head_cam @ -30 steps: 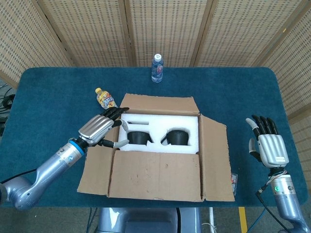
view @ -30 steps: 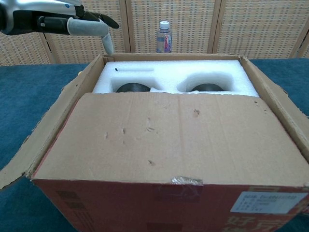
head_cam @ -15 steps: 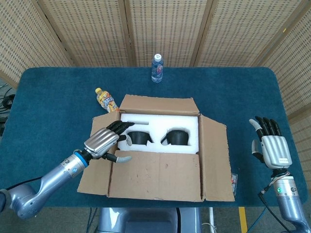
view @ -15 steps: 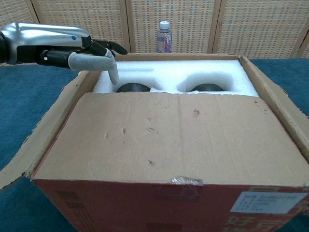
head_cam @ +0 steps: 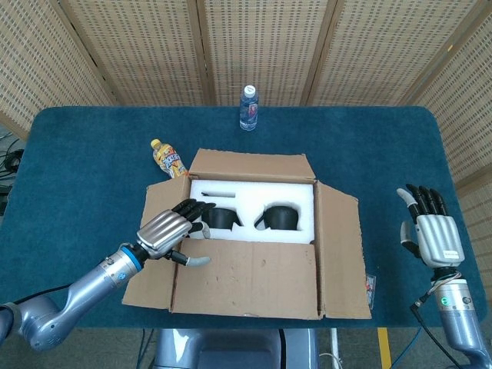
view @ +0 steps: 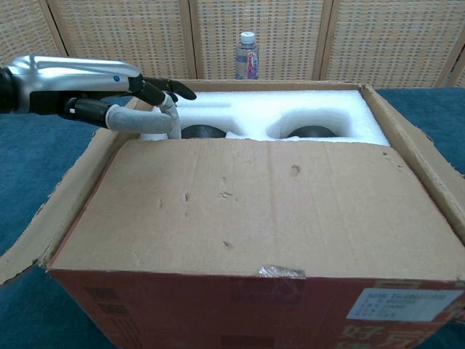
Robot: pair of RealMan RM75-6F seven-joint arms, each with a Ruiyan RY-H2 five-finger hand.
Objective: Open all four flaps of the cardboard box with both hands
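The cardboard box (head_cam: 254, 269) (view: 254, 211) sits mid-table with its flaps spread outward, showing white foam (head_cam: 254, 196) (view: 261, 109) with two dark round items in it. My left hand (head_cam: 171, 229) (view: 94, 91) hovers over the box's left flap (head_cam: 154, 261) at the opening's near-left corner, fingers spread and extended, thumb pointing down toward the front flap; it holds nothing. My right hand (head_cam: 429, 231) stands open and upright over the table, well right of the box's right flap (head_cam: 338, 254); the chest view does not show it.
A clear water bottle (head_cam: 247, 108) (view: 247, 55) stands at the table's far edge behind the box. An orange bottle (head_cam: 167, 157) lies by the box's back-left corner. A small packet (head_cam: 370, 287) lies right of the right flap. Woven screens back the scene.
My left hand has drawn back toward me along the left flap, from the back-left of the opening to its near-left corner. My right hand has drifted slightly nearer and rightward.
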